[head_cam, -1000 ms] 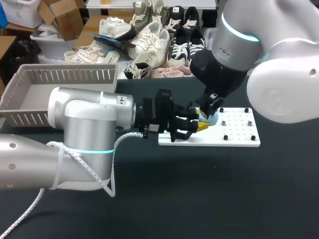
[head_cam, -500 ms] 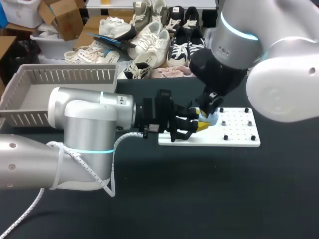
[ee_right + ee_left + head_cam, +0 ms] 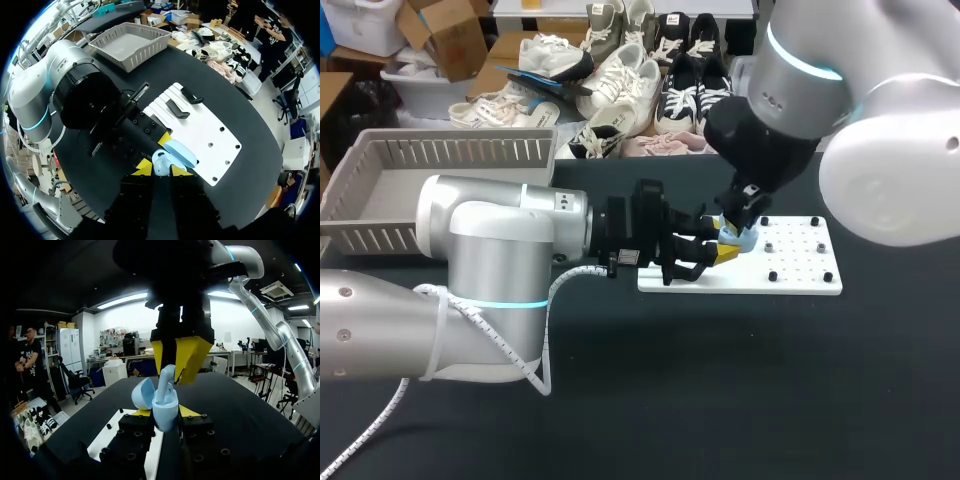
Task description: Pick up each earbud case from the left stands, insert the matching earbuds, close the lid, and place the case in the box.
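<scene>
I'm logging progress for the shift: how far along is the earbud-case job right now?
Done: the case is picked up, lid open, held by the left claw. In hand: the right claw holds an earbud at the case's mouth. Left: seating the earbuds, closing the lid, and placing the case in the grey box, where no case shows.

Pale-blue earbud case [image 3: 165, 412], white board [image 3: 795, 262]
</scene>
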Robot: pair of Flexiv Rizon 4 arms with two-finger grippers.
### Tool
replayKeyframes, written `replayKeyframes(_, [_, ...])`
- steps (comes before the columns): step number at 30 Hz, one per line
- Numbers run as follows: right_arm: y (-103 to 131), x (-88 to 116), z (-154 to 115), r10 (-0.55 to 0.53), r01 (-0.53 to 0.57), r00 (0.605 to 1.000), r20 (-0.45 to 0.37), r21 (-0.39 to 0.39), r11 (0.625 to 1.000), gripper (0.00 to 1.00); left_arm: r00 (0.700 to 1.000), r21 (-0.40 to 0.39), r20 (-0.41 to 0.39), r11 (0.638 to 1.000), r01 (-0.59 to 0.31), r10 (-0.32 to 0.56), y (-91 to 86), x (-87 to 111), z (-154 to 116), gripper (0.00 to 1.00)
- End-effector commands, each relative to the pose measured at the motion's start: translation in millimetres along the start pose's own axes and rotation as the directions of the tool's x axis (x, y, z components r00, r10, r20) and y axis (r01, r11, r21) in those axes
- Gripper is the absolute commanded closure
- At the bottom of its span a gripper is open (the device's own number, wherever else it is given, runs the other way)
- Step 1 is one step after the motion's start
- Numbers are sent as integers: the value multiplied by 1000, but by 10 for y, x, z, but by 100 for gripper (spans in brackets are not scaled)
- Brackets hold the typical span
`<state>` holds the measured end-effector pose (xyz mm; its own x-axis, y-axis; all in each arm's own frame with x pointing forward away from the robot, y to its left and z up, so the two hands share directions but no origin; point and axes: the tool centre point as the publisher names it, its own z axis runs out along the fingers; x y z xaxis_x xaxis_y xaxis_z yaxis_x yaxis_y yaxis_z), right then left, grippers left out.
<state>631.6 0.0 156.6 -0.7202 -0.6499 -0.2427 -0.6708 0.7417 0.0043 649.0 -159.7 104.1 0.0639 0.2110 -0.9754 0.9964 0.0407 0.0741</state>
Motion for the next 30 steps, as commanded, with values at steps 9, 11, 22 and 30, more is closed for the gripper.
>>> replayKeyframes(9, [-10, -19, -12, 3, -3, 1000, 6, 12, 1000, 100, 1000, -8, 3, 1000, -1, 1, -14, 2, 9, 100])
replayKeyframes(11, [-19, -17, -16, 6, -6, 1000, 6, 13, 1000, 100, 1000, -8, 3, 1000, -1, 1, -14, 2, 9, 100])
replayKeyframes(22, [-9, -8, 3, 6, -6, 1000, 2, 9, 1000, 100, 1000, -8, 3, 1000, -1, 1, -14, 2, 9, 100])
replayKeyframes(30, [5, -14, -29, 2, -3, 1000, 7, 10, 1000, 100, 1000, -8, 3, 1000, -1, 1, -14, 2, 9, 100])
